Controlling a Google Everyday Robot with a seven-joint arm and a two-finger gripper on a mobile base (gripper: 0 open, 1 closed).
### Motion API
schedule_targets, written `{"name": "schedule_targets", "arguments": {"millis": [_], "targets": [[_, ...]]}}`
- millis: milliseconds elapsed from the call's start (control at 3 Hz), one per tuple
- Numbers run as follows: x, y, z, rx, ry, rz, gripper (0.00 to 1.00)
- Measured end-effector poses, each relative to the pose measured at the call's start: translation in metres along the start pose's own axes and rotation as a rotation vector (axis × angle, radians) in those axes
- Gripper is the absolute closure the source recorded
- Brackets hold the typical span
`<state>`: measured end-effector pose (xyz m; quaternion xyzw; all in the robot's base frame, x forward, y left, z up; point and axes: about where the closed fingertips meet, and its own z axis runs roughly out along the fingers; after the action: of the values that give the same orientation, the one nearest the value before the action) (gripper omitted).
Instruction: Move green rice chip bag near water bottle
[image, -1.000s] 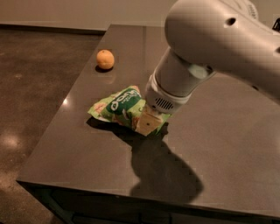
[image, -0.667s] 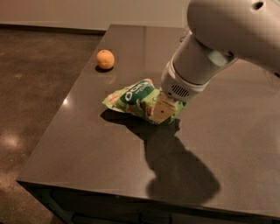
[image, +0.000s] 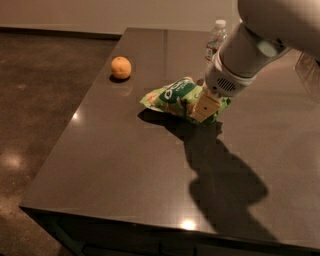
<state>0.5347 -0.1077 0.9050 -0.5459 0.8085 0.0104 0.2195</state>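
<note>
end effector (image: 206, 106): centre-right of frame, pinching the right end of the green rice chip bag (image: 172, 96)
water bottle (image: 216, 40): straight up-frame from it, pretty close

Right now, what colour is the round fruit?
The fruit is orange, camera view; the gripper is shut on the green rice chip bag.

table (image: 125, 165): orange (image: 121, 67), bottle (image: 216, 40); gripper (image: 205, 107) on bag (image: 172, 95)

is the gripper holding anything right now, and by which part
The gripper holds the green rice chip bag by its right-hand end as the camera sees it, with the left end sticking out free.
</note>
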Motion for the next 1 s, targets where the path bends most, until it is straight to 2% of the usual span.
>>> {"name": "schedule_targets", "arguments": {"millis": [333, 667, 1000], "targets": [[0.007, -0.025, 0.011, -0.006, -0.020, -0.028, 1.00], [0.013, -0.043, 0.017, -0.013, -0.044, -0.071, 0.83], [0.020, -0.057, 0.018, -0.012, -0.056, -0.101, 0.60]]}}
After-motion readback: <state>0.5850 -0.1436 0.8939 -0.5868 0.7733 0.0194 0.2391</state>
